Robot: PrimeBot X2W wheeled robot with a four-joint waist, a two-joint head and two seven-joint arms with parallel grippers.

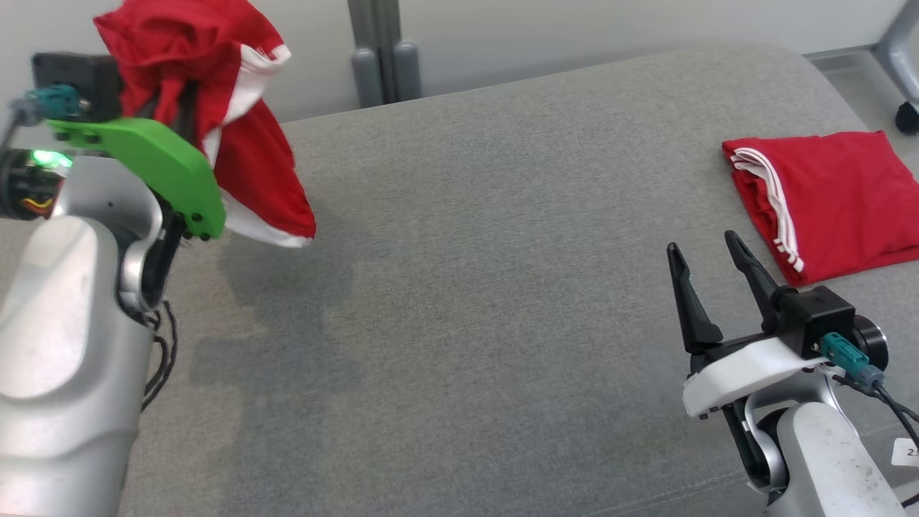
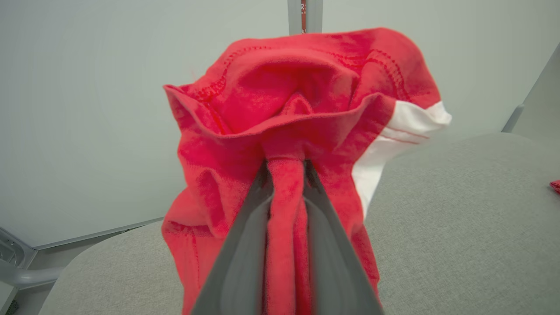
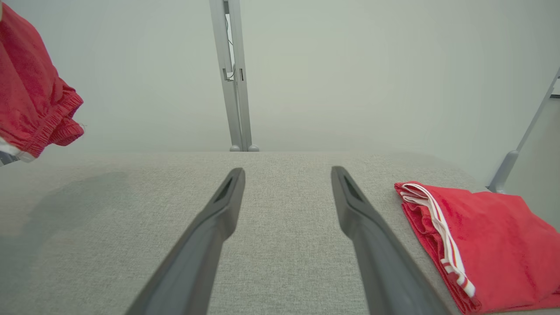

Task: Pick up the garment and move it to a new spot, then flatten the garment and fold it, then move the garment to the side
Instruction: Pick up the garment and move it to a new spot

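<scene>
Garment aloft at left on a thin pinch: drop risk.
Your left end effector (image 2: 285, 164) is clenched on a narrow bunched ridge of the red garment (image 2: 306, 87), which hangs clear above the desk (image 1: 467, 287) at its left. A quick swing could slip it loose or off the edge. At right, your right end effector (image 1: 702, 242) stands released near the folded red garment (image 1: 833, 194); a careless reach could snag it.
</scene>
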